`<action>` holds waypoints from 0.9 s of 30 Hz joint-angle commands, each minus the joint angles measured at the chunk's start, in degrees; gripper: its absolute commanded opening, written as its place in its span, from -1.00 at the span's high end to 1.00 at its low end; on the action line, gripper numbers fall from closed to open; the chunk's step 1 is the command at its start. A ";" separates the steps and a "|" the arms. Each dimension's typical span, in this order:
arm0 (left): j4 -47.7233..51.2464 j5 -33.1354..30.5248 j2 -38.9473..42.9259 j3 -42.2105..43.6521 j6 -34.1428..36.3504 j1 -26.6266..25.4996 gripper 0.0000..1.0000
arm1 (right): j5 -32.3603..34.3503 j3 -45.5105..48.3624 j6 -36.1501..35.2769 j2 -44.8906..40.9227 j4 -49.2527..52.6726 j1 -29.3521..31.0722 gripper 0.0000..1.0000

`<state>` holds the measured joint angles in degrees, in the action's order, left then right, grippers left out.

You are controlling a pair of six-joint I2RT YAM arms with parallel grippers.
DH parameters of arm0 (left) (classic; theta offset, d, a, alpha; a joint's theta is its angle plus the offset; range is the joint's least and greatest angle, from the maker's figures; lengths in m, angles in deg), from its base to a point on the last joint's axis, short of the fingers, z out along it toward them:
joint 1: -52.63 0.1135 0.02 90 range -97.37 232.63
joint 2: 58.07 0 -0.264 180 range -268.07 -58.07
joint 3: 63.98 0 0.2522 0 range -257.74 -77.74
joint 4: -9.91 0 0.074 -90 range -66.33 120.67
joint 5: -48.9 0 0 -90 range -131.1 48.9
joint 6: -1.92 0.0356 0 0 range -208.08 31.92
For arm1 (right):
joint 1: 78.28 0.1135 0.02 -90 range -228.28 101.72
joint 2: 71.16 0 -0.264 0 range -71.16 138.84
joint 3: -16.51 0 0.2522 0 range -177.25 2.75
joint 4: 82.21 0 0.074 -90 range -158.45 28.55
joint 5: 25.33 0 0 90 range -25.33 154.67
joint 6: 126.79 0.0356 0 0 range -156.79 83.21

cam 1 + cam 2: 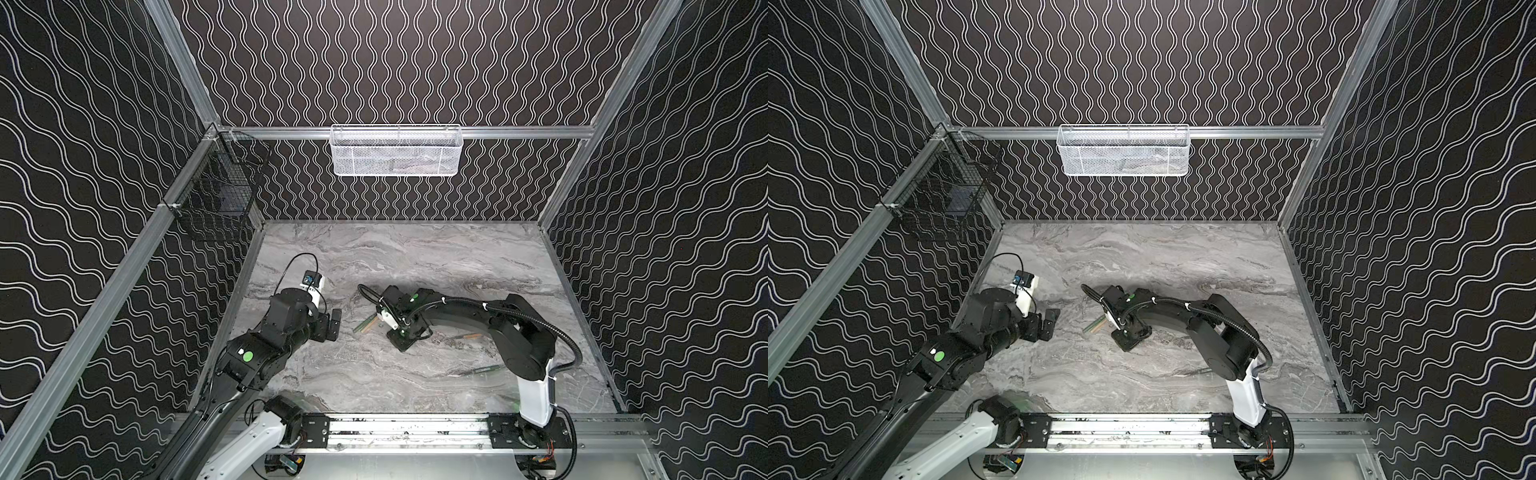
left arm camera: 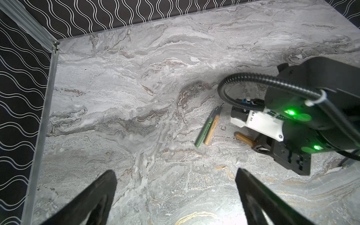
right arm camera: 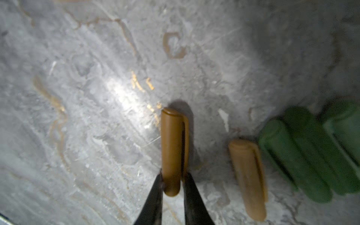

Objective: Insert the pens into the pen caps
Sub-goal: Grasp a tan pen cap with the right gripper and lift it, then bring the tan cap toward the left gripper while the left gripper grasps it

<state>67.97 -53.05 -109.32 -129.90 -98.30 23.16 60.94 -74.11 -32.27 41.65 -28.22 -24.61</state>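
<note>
Clamps a short, stubby, clip-sided orange pen cap (image 3: 172,144) of hard plastic in the right gripper (image 3: 173,176), both dark jaws pressed against its sides close to the near end, closed tip pointing away from the wrist. Looks light, stiff and smooth, so likely to swivel or squirt out of a pinch that far back; better taken nearer mid-length, across the body rather than across the springy clip. Cannot tell whether lifted or resting on the grey marbled table (image 2: 116,97). Leaves a second orange cap (image 3: 247,179) just beside it, then a blurred cluster of green caps (image 3: 296,159) packed side by side. Shows, in the left wrist view, a thin green pen (image 2: 203,132) and a thin orange-tan pen (image 2: 211,129) lying touching and parallel, dark tapered tips at the same end, near the held cap but apart from it; rigid and prone to roll, best gripped mid-barrel. Reaches the right arm (image 1: 465,309) toward the middle, wrist pitched down low over the table. Hangs the left gripper (image 2: 175,172) above bare marble, jaws spread wide, holding nothing, facing the pens.
</note>
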 commanded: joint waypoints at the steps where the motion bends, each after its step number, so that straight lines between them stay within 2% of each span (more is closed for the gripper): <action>1: -1.11 3.66 -0.24 -0.36 -1.09 0.02 -0.98 | -2.66 2.40 0.82 -3.69 -4.68 0.38 0.61; 7: -5.65 16.80 2.48 2.38 -6.04 -0.01 -0.98 | -5.47 9.66 2.67 -14.96 -11.35 0.65 0.62; 11: -10.45 27.11 1.46 4.76 -10.04 -0.05 -0.98 | -10.47 15.94 3.46 -24.42 -18.15 0.90 0.62; 16: -23.18 40.01 2.21 10.53 -16.29 -0.04 -0.97 | -17.83 21.68 4.43 -33.57 -24.39 0.97 0.62; 19: -32.06 47.14 2.70 14.08 -19.90 -0.05 -0.90 | -21.56 22.95 4.92 -36.93 -26.12 1.04 0.62; 22: -37.32 51.72 2.16 15.90 -22.35 0.00 -0.79 | -24.34 23.83 5.66 -39.75 -27.64 1.10 0.61; 27: -42.90 55.22 2.13 18.03 -24.82 -0.03 -0.55 | -26.10 24.67 7.12 -42.91 -30.44 1.10 0.60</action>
<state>33.26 -2.93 -106.96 -112.50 -120.09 23.16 37.86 -49.76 -26.72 -0.09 -54.47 -23.58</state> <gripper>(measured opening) 0.794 0.197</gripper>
